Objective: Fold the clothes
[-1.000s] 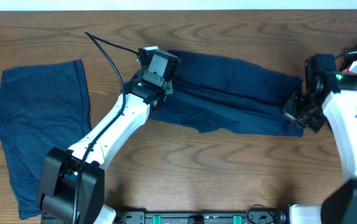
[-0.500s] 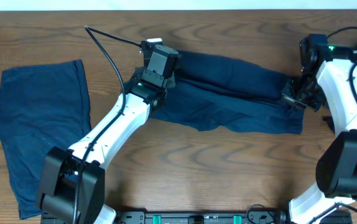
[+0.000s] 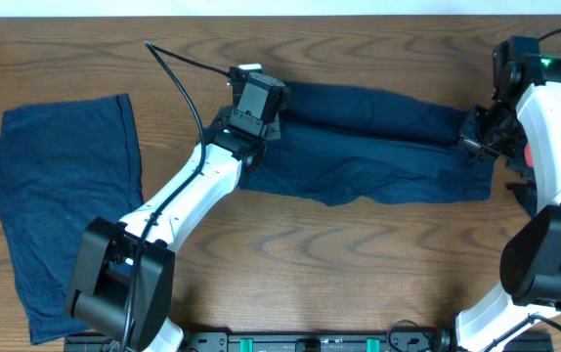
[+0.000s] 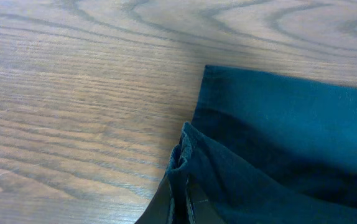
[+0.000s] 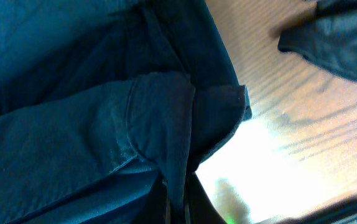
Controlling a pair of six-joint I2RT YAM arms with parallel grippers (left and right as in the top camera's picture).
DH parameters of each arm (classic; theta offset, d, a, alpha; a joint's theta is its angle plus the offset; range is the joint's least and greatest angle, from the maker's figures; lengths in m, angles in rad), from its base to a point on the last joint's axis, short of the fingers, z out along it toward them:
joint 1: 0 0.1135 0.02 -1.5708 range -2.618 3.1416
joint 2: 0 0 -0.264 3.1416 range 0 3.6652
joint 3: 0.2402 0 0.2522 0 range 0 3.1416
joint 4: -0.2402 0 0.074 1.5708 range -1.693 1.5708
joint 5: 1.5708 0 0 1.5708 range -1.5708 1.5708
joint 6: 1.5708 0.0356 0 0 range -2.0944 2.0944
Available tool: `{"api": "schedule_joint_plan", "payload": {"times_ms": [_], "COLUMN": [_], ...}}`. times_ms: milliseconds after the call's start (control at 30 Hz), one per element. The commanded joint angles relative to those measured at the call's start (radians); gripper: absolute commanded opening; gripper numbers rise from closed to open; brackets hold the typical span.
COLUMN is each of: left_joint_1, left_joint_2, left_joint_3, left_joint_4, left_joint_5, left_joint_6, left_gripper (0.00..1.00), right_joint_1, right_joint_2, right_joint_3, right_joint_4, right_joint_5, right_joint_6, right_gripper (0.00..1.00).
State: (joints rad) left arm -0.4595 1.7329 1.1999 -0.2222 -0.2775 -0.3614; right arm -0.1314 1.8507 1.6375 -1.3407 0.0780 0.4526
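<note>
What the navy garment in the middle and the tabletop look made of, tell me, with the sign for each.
Navy garment: soft woven or knit cloth, matte, likely cotton; it wrinkles, drapes and shows a stitched hem.
Tabletop: wood or wood-look laminate, smooth with low sheen; brown swirling grain.

navy garment stretched between left gripper and right gripper, both pinching its ends, second navy garment well left of left gripper
</note>
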Motion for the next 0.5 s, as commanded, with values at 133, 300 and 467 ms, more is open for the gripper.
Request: {"api": "schedule_joint_plan", "payload": {"times_ms": [133,300,467], "left_joint_1": [0.015,0.015,0.015], "left_joint_2": [0.014,0.027,0.061], "left_joint_3": [0.010,0.010,0.010], "left_joint_4": [0.054,0.096,0.142], "left_joint_5": [-0.039,-0.021,0.008], "left_joint_6": [0.017,0.017,0.017], "left_gripper": [0.06,0.06,0.06], "right_joint_1": [-0.024,-0.014,-0.006], "right_joint_2": [0.064,0.101,0.125], "right_joint_3": [0.032,0.034,0.038], "right_joint_4": [0.034,0.051,0.100], "right_joint_5": [0.079,0.079,0.079], "right_joint_6": [-0.096,-0.106,-0.106], "right_gripper": [0.01,0.01,0.01]}}
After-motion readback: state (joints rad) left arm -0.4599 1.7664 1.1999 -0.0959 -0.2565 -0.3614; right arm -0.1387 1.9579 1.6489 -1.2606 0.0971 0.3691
